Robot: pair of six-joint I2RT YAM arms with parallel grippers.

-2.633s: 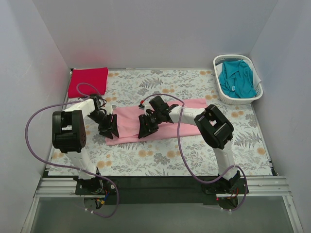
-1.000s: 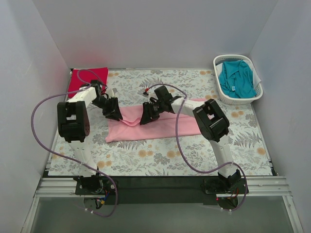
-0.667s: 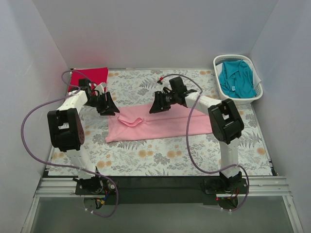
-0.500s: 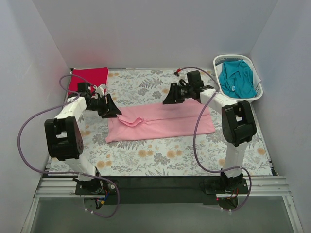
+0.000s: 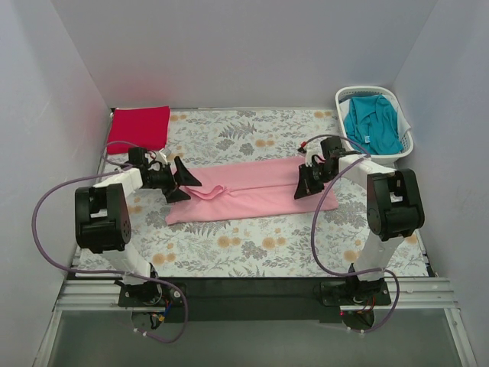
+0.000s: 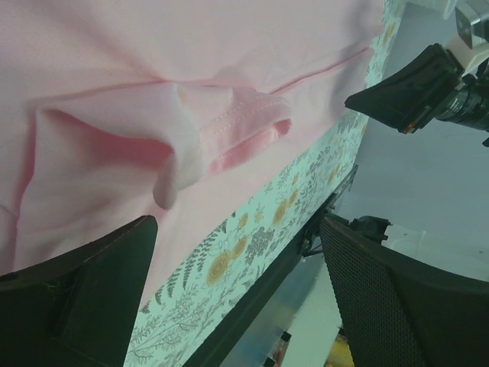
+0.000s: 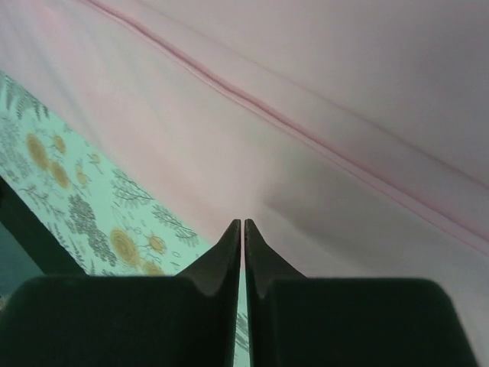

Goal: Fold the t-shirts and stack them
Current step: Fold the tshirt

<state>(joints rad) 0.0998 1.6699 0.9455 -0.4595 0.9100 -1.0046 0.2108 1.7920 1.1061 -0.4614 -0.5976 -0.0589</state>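
The light pink t-shirt lies folded into a long strip across the floral cloth. A small sleeve fold puckers near its left end. My left gripper is raised above that left end, open wide and holding nothing. My right gripper is over the shirt's right part, near its front edge. Its jaws are shut, and no fabric shows between the tips. The red t-shirt lies folded at the back left. The teal t-shirt is crumpled in the basket.
The white slatted basket stands at the back right corner. White walls close in the left, back and right. The floral cloth covers the table out to its dark front edge. My right arm shows in the left wrist view.
Both grippers swung back over the pink shirt, then out to its ends. The left jaws opened and the right jaws closed. The shirt now lies flatter and longer.
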